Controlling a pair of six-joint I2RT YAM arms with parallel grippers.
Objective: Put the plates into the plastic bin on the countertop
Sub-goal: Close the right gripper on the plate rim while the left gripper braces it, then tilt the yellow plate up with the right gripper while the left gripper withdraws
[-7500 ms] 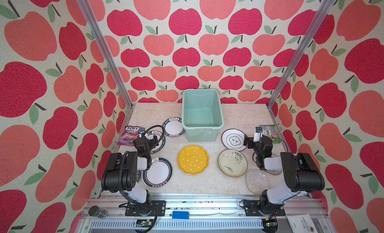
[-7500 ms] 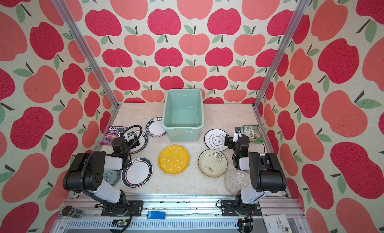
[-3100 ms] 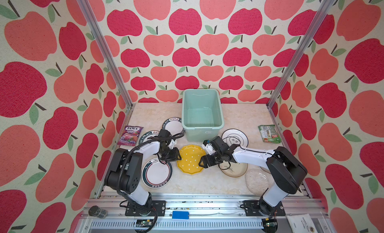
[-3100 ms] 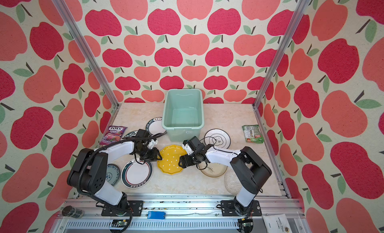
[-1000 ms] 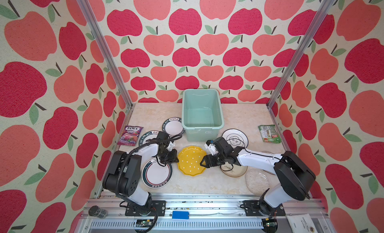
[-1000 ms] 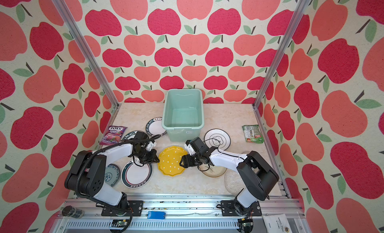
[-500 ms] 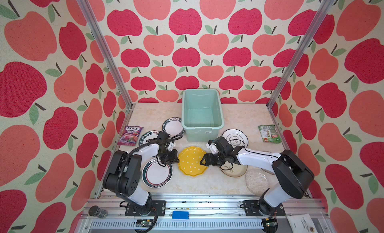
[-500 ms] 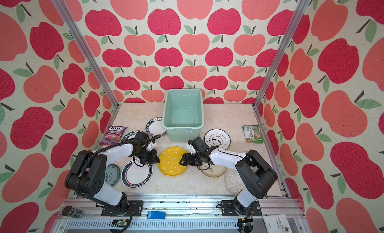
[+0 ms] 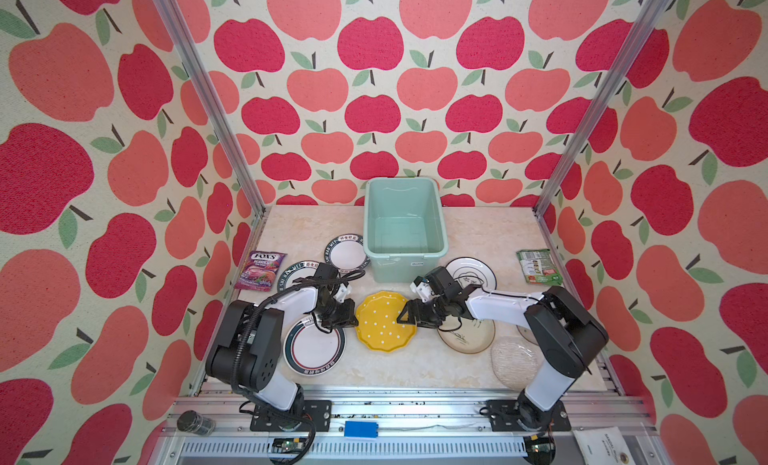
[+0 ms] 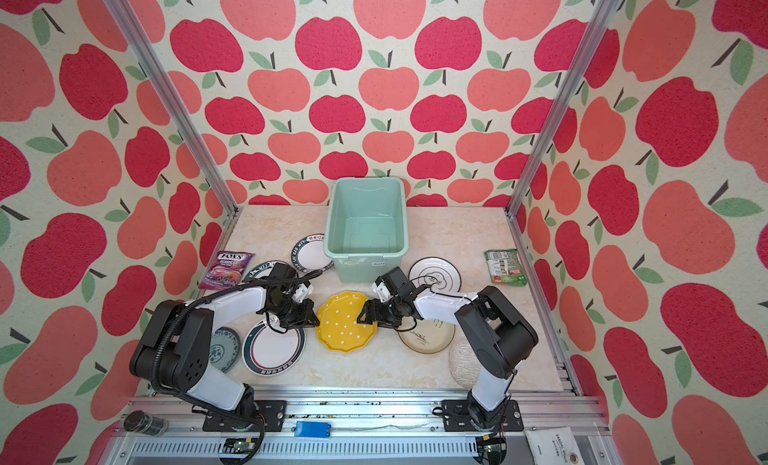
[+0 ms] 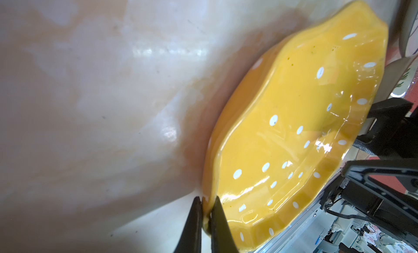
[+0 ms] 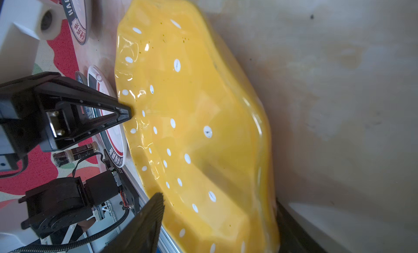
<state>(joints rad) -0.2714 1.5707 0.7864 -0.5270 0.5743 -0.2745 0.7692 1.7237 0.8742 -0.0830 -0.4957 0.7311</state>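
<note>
Yellow plate [image 9: 384, 321]: lying at lower centre in both top views on the countertop [image 9: 478, 234], just below the plastic bin [image 9: 395, 269]. Left gripper [image 9: 353, 317] is pinching its left rim; right gripper [image 9: 405, 315] is straddling the right rim, jaws apart.

On the purple packet [image 9: 261, 271] by the left wall I could read "FOX'S" in white and "BERRIES" under it. The plate beside the bin [image 9: 345, 253] carried Latin letters on its dark rim, of which "MEI" was clear, with Chinese characters next to them. The half-hidden plate [image 9: 297, 269] showed "SHI HAO MEI". In the right wrist view one lettered rim [image 12: 73, 12] read "HAO". The front plate [image 9: 314, 350] had Chinese characters along its near edge. The small label [image 9: 417, 264] on the plastic bin [image 9: 390, 272] and the print on the green packet [image 9: 539, 267] were too small to read.
</note>
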